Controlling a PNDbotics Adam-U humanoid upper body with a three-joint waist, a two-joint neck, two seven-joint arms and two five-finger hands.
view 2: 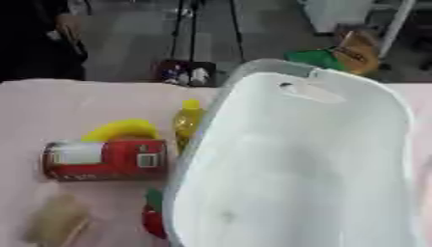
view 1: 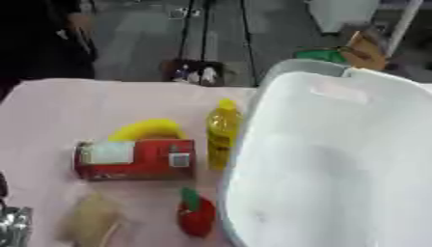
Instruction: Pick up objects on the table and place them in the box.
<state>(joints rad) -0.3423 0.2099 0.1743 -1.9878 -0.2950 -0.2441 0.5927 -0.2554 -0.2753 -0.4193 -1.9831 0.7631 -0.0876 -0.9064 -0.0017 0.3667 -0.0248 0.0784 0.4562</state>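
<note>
No hand held anything; the left hand (view 1: 12, 219) perhaps showed, state unclear. The box (view 2: 253, 120) was empty, so next came reaching for the can (view 1: 135, 159).

Grey floor (view 1: 143, 38) beyond pale pink table (view 1: 50, 111).

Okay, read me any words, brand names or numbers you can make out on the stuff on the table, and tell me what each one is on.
None can be read.
Red can, lying on its side: a pale label panel and a small white square, too blurred to read.
Yellow bottle: no legible text.
White box: no markings visible.
Banana, red fruit-shaped item, tan item: no text.
</note>
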